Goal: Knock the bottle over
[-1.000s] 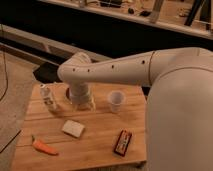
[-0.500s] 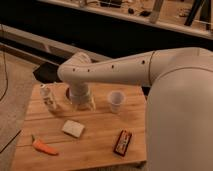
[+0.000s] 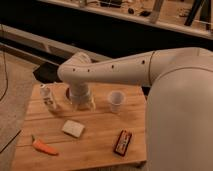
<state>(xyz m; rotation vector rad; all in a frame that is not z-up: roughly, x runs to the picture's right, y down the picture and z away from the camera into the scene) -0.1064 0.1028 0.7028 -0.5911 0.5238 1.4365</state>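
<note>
count: 1 bottle point(image 3: 48, 96), 1 cup point(image 3: 115, 101), 1 carrot point(image 3: 44, 146), 1 snack bar point(image 3: 123, 142), 1 white pad point(image 3: 73, 128), all on 1 wooden worktop point(image 3: 95, 150); 1 arm point(image 3: 125, 70) carrying 1 gripper point(image 3: 82, 102)
bottle look: small, clear plastic, pale cap on top, pale label round the body, roughly as tall as the cup
bottle pose: upright, base flat on the wood, not tipped
bottle place: 10 o'clock from worktop centre, in the back half of the board, close to the left edge; nearest neighbour is the gripper
gripper place: 12 o'clock from worktop centre, hanging straight down off the arm's end, high over the wood; it sits at the bottle's 3 o'clock, near it but apart, a strip of wood showing between them
gripper state: part open
cup: clear, wide mouth, upright, 2 o'clock from centre, at the gripper's 3 o'clock and apart from it
white pad: flat, pale, just off centre toward 8 o'clock, at the gripper's 6 o'clock
carrot: orange, lying flat on a slant, 8 o'clock from centre near the front-left corner, well apart from the bottle
snack bar: dark wrapper with red on it, lying flat, 4 o'clock from centre toward the front edge
arm: white, reaches in from 3 o'clock across the back of the worktop; its bulk covers the board's right side
</note>
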